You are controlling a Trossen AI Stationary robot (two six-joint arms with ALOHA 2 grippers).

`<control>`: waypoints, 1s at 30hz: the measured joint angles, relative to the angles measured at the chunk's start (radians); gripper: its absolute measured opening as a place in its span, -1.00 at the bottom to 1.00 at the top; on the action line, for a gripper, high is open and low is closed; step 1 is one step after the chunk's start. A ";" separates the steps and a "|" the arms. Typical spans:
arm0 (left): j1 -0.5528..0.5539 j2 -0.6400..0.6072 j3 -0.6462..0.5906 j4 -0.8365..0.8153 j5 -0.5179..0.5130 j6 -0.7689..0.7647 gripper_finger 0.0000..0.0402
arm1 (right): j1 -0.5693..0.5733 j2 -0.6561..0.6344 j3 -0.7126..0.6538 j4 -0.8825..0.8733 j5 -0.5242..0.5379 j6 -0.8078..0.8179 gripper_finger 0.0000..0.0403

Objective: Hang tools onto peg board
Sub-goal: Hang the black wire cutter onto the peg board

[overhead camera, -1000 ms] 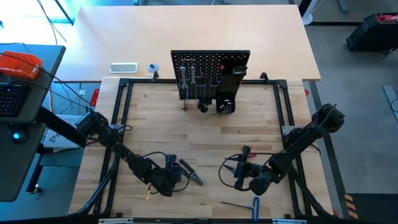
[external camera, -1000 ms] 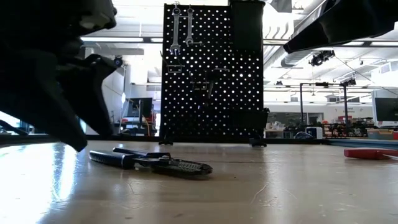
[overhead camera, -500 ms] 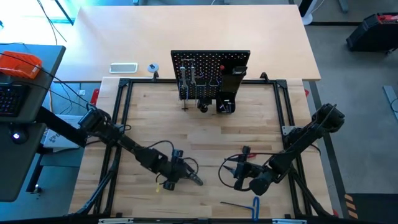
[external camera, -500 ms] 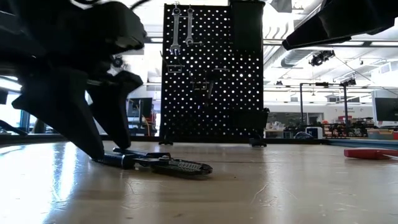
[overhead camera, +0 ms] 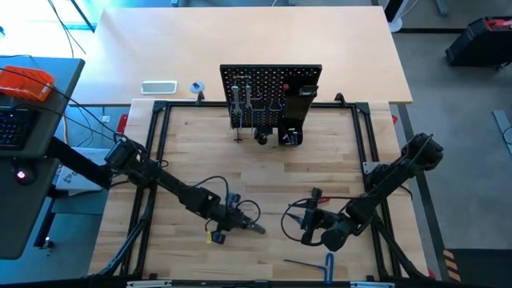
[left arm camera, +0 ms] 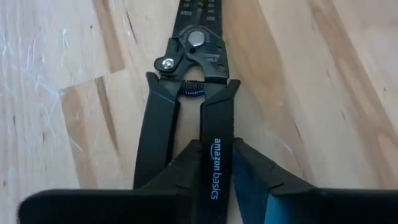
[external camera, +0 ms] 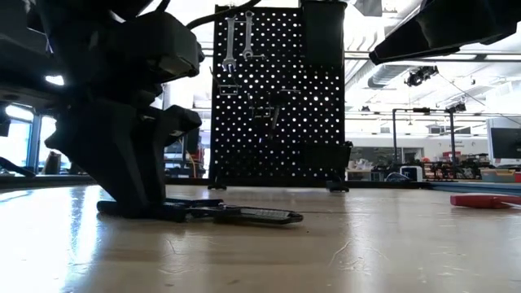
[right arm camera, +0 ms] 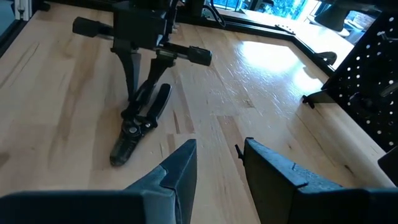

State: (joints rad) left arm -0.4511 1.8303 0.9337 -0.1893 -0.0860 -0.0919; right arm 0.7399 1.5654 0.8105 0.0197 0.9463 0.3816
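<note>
Nearest, at six o'clock on the pale wooden table (overhead camera: 264,172), a blue-handled L-shaped hex key (overhead camera: 317,262) lies flat. Just beyond, at five o'clock, the right gripper (right arm camera: 217,163) waits with fingers parted and empty. At seven o'clock the black-handled steel pliers (overhead camera: 246,226) lie flat. They look rigid and moderately heavy, their plastic-coated handles less slippery than the bare steel head; the sprung handles may splay, so a hold across one handle near the pivot seems safest. The left gripper (left arm camera: 214,168) pinches one handle, its fingers drawn narrow around it. Farthest, at twelve o'clock, stands the black perforated peg board (overhead camera: 270,96).
</note>
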 joint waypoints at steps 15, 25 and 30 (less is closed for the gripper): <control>0.000 -0.046 -0.008 0.038 -0.207 0.011 -0.91 | 0.002 0.000 0.000 0.001 -0.012 0.006 -0.37; 0.004 -0.100 -0.005 0.017 -0.215 -0.005 -1.00 | 0.002 0.000 0.000 0.000 -0.020 0.004 -0.37; 0.014 -0.088 -0.006 -0.034 -0.125 -0.003 -0.93 | 0.002 0.000 0.000 0.006 -0.057 0.015 -0.37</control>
State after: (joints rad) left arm -0.4366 1.7424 0.9279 -0.2233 -0.2108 -0.0944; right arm 0.7421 1.5654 0.8108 0.0254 0.8898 0.3970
